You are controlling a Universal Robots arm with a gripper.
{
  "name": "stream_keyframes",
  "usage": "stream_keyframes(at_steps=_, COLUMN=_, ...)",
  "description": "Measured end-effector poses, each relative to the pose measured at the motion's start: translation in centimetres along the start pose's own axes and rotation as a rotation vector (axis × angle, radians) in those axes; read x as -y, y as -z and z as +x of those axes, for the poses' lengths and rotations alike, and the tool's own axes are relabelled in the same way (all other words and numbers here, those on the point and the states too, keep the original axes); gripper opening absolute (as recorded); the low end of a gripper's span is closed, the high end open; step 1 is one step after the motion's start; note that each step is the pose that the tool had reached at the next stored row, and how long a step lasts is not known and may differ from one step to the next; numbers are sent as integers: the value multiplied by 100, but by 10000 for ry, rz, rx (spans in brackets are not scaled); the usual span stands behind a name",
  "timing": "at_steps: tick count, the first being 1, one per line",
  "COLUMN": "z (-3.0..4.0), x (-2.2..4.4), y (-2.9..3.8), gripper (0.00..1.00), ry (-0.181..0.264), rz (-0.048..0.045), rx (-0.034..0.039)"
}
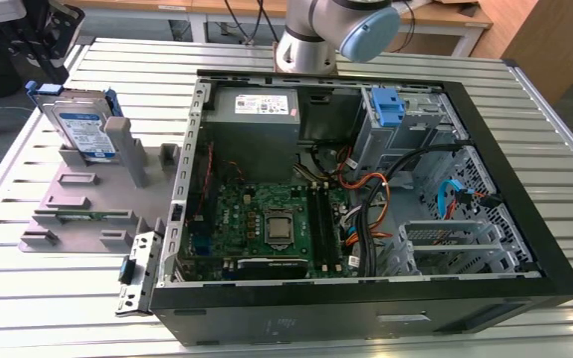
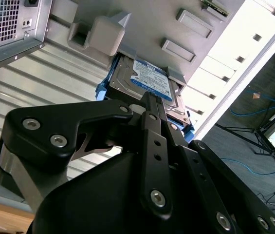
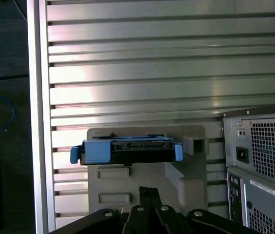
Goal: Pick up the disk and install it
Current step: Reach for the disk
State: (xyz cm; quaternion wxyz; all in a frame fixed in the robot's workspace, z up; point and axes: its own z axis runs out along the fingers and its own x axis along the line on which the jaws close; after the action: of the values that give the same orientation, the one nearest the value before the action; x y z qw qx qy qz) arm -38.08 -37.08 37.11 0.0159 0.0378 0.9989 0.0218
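The disk (image 1: 80, 123) stood on edge in the grey stand (image 1: 68, 186), at 9 o'clock from the open case (image 1: 366, 306). My gripper (image 3: 149, 191) hung over it, fingers together on nothing. For a clean pick, I judged, they needed spreading and centring across its flat faces. The case held the motherboard (image 1: 266, 224), the power-supply box (image 1: 257, 104) at 10 o'clock and 1 blue-latched bay (image 1: 391, 112) at 1 o'clock.

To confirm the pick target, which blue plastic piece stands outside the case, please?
The frame around the disk, upright on the stand; the other bracket sits inside the case.
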Motion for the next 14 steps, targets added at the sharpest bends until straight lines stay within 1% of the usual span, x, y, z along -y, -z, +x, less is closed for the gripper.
stream_keyframes(at_steps=5, z=1, x=-8, y=-6, gripper=11, ry=-1, rz=-2, rx=3)
stream_keyframes(at_steps=8, z=7, x=-58, y=-21, gripper=11, ry=0, rz=1, rx=0)
stream_keyframes(at_steps=14, z=35, x=-172, y=-89, gripper=11, ry=0, rz=3, rx=1)
